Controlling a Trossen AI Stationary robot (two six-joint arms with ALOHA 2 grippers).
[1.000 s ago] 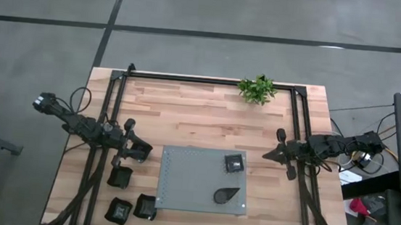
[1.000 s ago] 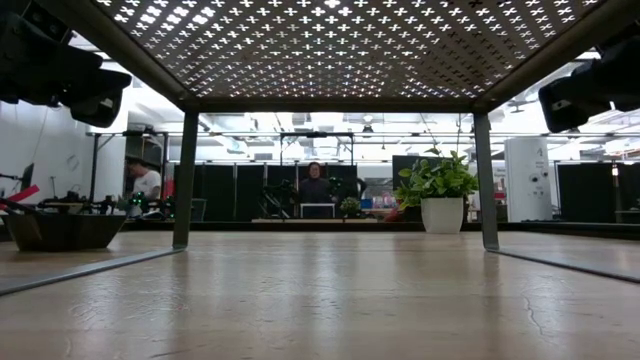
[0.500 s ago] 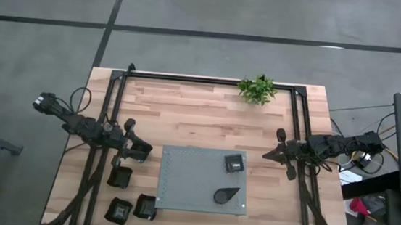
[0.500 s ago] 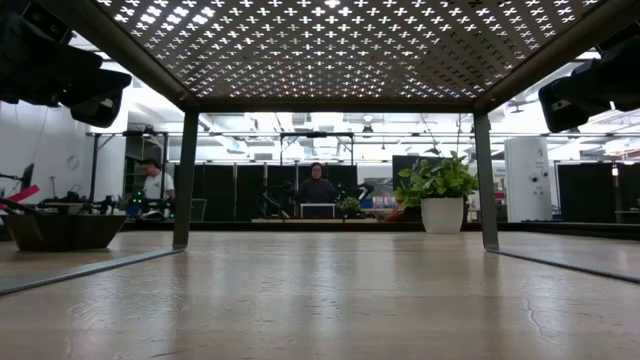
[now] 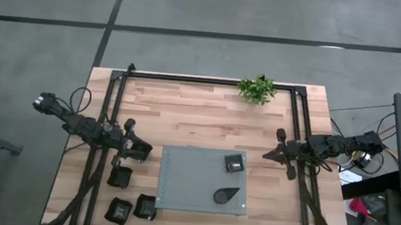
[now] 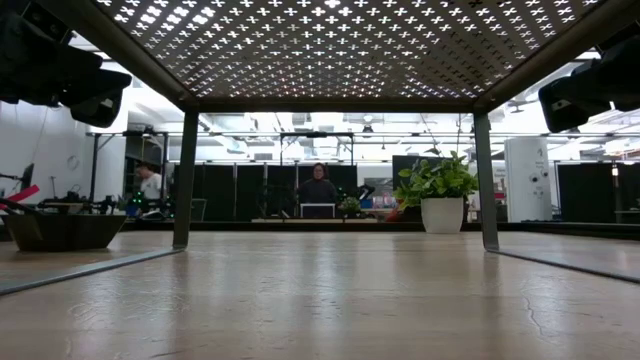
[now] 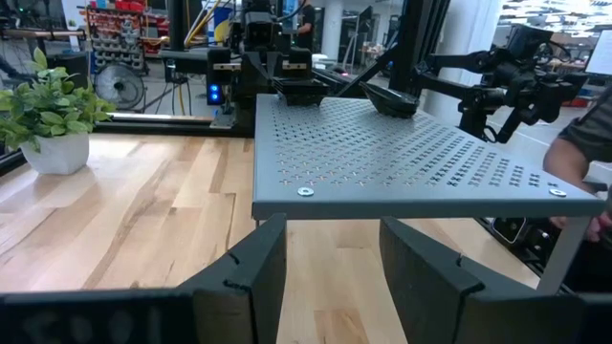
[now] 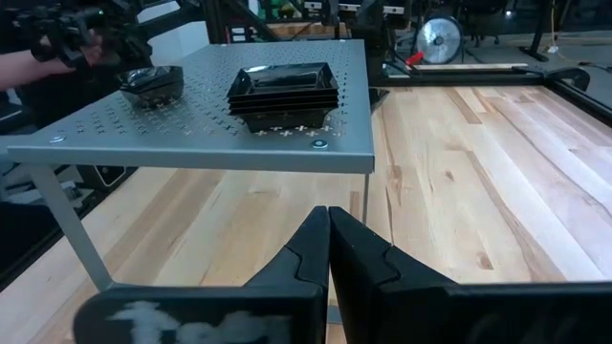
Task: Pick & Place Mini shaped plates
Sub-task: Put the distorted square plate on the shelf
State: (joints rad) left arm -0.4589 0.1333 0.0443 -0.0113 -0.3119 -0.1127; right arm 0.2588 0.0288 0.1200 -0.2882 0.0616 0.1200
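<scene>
Black mini plates rest on a raised grey dotted platform [image 5: 194, 181]: a stack of square ones [image 5: 234, 163] [image 8: 285, 91] and a teardrop one [image 5: 226, 195] [image 8: 151, 82]. Three more black plates sit on the wood left of the platform [image 5: 119, 176] [image 5: 118, 209] [image 5: 146, 206]; the low view shows one [image 6: 60, 230]. My left gripper [image 5: 143, 151] [image 7: 330, 272] is open, just off the platform's left edge, level with its underside. My right gripper [image 5: 267, 155] [image 8: 330, 244] is shut and hovers right of the platform, pointing at it.
A potted green plant [image 5: 256, 89] stands at the far edge. Black frame rails [image 5: 210, 80] run along the far side and both sides of the table. The platform stands on thin legs [image 6: 184, 180]. A person's arm [image 7: 583, 153] shows past the platform's near side.
</scene>
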